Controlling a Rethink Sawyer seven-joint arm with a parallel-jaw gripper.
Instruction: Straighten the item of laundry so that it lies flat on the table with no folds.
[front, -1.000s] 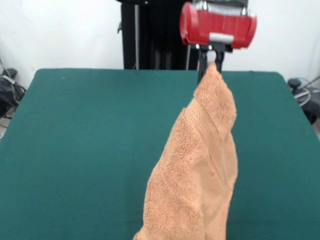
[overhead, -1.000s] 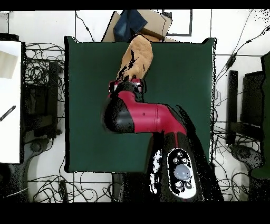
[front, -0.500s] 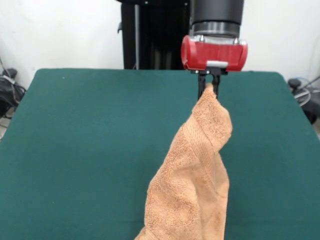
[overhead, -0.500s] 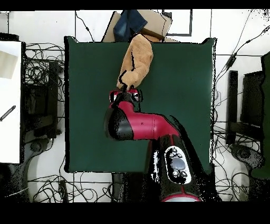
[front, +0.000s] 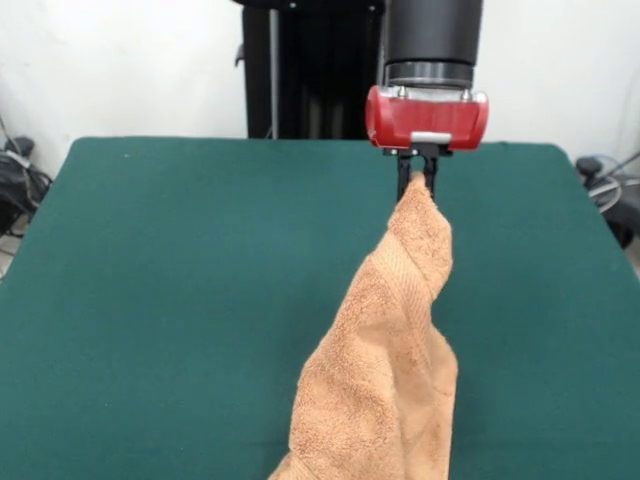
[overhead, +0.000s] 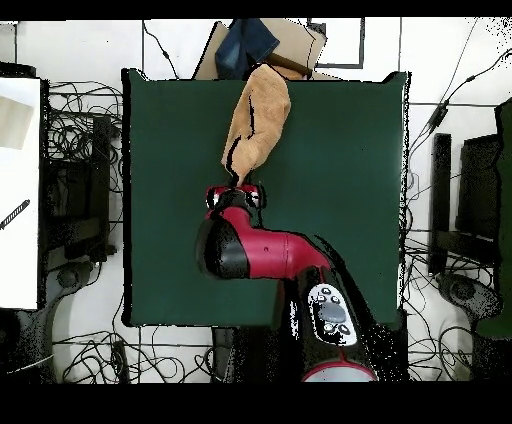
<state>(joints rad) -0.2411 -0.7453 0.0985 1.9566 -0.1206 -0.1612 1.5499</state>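
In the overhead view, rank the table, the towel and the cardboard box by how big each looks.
1. The table, by far the largest.
2. The towel, held at one corner by the end effector.
3. The cardboard box; only part shows past the table's edge, so its place against the towel is unsure.

The red and black gripper has come lower, drawing back toward the robot's side of the dark green felt table. The orange-tan terry towel pinched in the jaws (just one corner) now trails out longer, narrower and more twisted below them.
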